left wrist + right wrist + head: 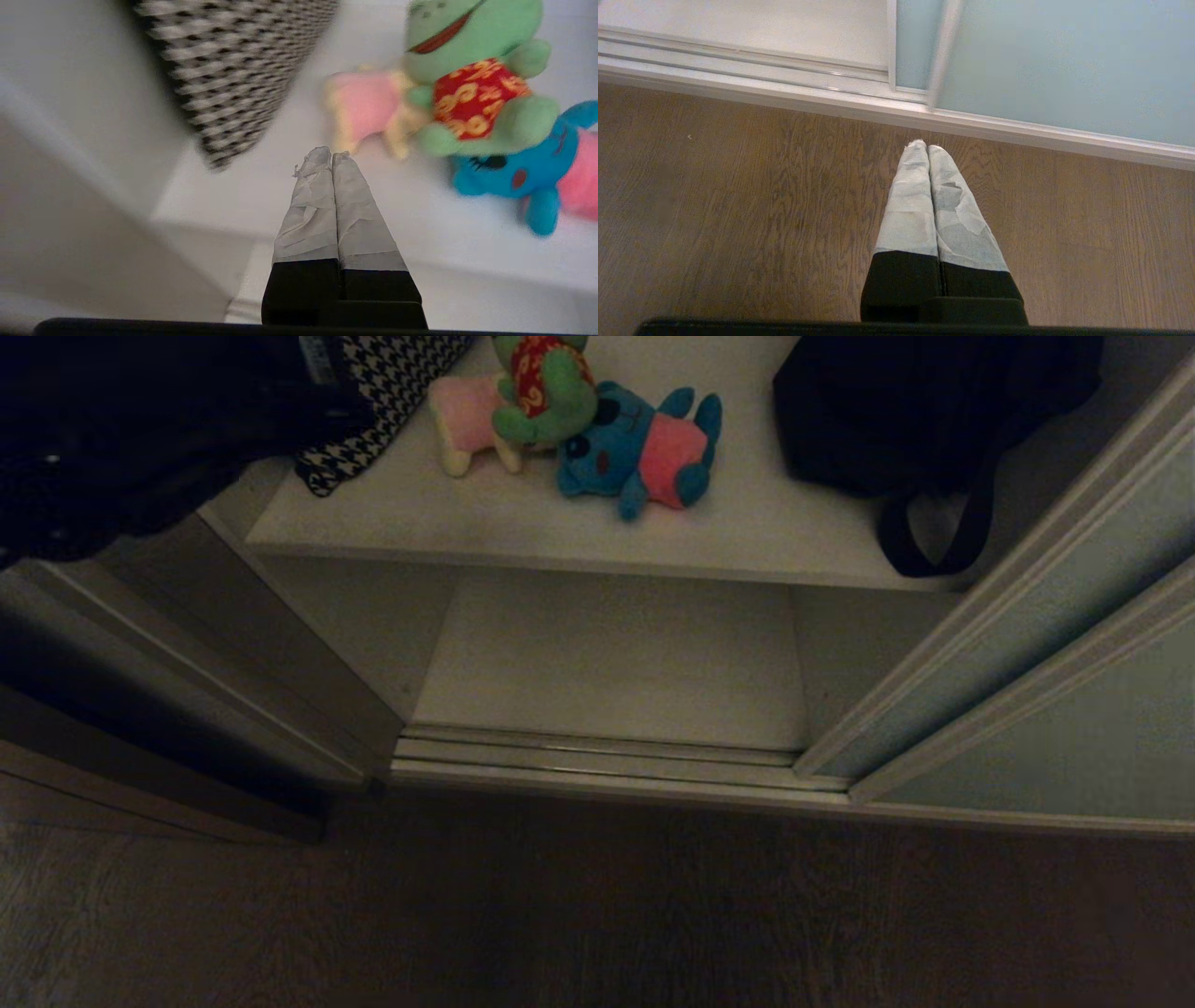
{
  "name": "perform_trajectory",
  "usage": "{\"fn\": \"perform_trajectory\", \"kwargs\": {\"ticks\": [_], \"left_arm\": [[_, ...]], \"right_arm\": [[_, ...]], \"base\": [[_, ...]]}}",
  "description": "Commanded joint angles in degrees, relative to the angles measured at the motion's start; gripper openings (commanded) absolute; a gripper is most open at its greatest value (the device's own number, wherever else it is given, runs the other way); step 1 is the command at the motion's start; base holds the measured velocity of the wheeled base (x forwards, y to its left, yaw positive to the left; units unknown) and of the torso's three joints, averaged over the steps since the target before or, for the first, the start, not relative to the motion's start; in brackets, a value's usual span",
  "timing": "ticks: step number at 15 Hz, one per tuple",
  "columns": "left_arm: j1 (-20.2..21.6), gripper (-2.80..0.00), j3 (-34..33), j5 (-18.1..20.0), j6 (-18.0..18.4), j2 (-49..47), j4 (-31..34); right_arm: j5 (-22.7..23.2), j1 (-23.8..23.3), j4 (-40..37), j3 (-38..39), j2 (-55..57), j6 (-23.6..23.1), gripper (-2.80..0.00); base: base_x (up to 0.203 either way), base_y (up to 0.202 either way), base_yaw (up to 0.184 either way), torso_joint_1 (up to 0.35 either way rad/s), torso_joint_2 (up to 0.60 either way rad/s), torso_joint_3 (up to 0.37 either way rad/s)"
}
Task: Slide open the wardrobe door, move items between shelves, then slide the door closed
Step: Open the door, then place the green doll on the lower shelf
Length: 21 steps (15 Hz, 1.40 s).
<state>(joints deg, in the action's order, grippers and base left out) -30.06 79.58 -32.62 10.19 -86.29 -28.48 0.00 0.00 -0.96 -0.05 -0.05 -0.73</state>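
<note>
The left tool (331, 156) has its taped fingers pressed together on nothing, poised above the front part of the upper shelf (523, 527), a little short of the toys. The right tool (927, 148) is likewise pinched together and empty, hanging over the wooden floor (738, 210) just outside the floor track (597, 756).

The sliding wardrobe door (1055, 709) stands pushed to the right, leaving the wardrobe open. Below the upper shelf lies the lower shelf (616, 663), bare. A black bag (896, 411) sits at the right of the upper shelf, its strap looping toward the front edge, and a houndstooth cloth (383, 401) hangs down at the left.

The three plush toys huddle on the upper shelf (all touching one another). The blue toy (635, 448) lies on its back, pink belly up. The green toy (546, 387) in red leans against its head. The cream-yellow toy (471, 420) with pink lies beside the green one.
</note>
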Motion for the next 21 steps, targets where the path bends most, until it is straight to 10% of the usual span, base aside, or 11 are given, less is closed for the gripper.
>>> {"fn": "perform_trajectory", "kwargs": {"ticks": [1, 5, 8, 21], "left_arm": [[-0.03, 0.00, 8.18, 0.38, 0.07, -10.11, 0.17], [-0.43, 0.00, 21.98, 3.82, -2.17, -15.89, 7.25], [-1.00, 0.00, 31.32, 9.92, -6.55, -15.92, 25.07], [-3.25, 0.00, 30.84, 16.37, -7.52, -18.99, 31.13]], "right_arm": [[0.00, 0.00, 0.00, 0.03, 0.05, 0.02, -2.80], [0.00, 0.00, 0.00, 0.02, 0.05, 0.02, -2.80], [0.00, 0.00, 0.00, 0.05, 0.05, 0.02, -2.80], [0.00, 0.00, 0.00, 0.05, 0.05, 0.02, -2.80]], "base": [[0.000, 0.000, 0.000, 0.000, 0.00, 0.000], [0.000, 0.000, 0.000, 0.000, 0.00, 0.000], [0.000, 0.000, 0.000, 0.000, 0.00, 0.000], [0.000, 0.000, 0.000, 0.000, 0.00, 0.000]]}}
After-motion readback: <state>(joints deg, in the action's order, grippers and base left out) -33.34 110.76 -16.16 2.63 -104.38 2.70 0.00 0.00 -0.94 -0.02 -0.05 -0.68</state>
